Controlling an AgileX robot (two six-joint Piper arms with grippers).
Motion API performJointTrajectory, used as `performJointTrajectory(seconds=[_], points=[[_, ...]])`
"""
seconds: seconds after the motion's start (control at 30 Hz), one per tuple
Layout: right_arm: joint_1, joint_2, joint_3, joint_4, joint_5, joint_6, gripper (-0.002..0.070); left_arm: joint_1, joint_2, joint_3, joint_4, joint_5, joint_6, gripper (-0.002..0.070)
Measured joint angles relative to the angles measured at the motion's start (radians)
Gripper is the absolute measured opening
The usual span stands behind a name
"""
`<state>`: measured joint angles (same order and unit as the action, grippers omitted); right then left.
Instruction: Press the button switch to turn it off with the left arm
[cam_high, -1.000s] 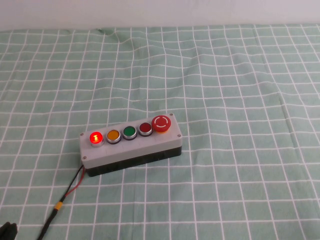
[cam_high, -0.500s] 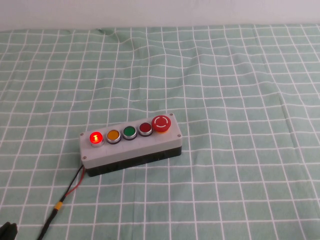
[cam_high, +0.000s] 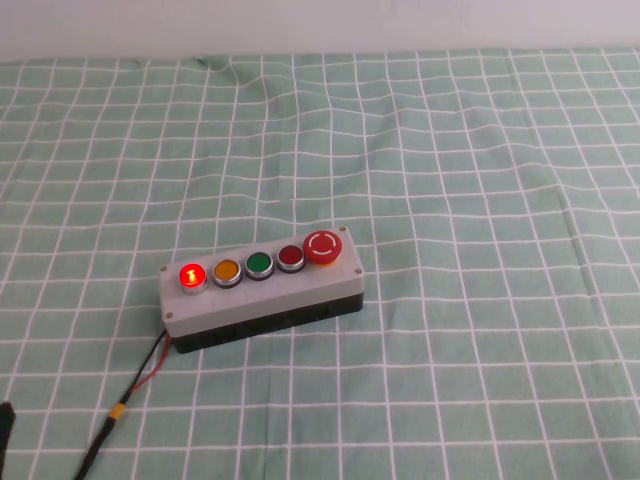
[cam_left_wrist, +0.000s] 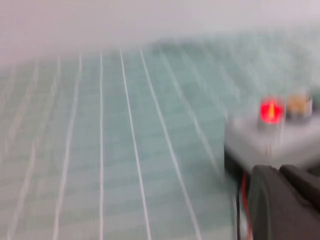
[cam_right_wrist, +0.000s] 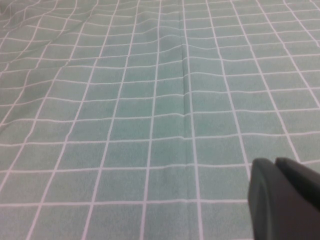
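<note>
The button switch (cam_high: 191, 275) is a small round red button, lit, with a "1" mark, at the left end of the row on a grey five-button box (cam_high: 262, 290). It also shows in the blurred left wrist view (cam_left_wrist: 271, 110). My left gripper (cam_left_wrist: 280, 172) is shut and empty, well above the table and short of the box's left end, with the box's cable beside it. Only a dark sliver of the left arm (cam_high: 4, 425) shows at the high view's bottom-left corner. My right gripper (cam_right_wrist: 275, 162) is shut and empty over bare cloth, out of the high view.
The box sits on a green checked cloth (cam_high: 450, 180). Its other buttons are yellow (cam_high: 226, 270), green (cam_high: 259, 264), dark red (cam_high: 290, 257) and a big red mushroom head (cam_high: 323, 247). A red and black cable (cam_high: 140, 375) runs from the box's left end to the front edge.
The dark bit of my left arm at the high view's bottom-left corner has shifted a little up and towards the edge. The box and its lit button are unchanged.
</note>
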<state>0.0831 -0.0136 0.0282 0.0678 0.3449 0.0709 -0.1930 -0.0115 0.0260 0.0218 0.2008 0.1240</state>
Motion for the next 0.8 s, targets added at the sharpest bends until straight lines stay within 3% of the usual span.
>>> performJointTrajectory(seconds=[0.33, 0.57, 0.8], points=[[0.000, 0.000, 0.000, 0.000, 0.000, 0.000, -0.0016, 0.000, 0.000, 0.000, 0.000, -0.629, 0.000, -0.0003], [0.000, 0.000, 0.000, 0.000, 0.000, 0.000, -0.0016, 0.000, 0.000, 0.000, 0.000, -0.781, -0.010, -0.0003], [0.000, 0.000, 0.000, 0.000, 0.000, 0.000, -0.0016, 0.000, -0.002, -0.005, -0.014, -1.050, -0.055, -0.0003]])
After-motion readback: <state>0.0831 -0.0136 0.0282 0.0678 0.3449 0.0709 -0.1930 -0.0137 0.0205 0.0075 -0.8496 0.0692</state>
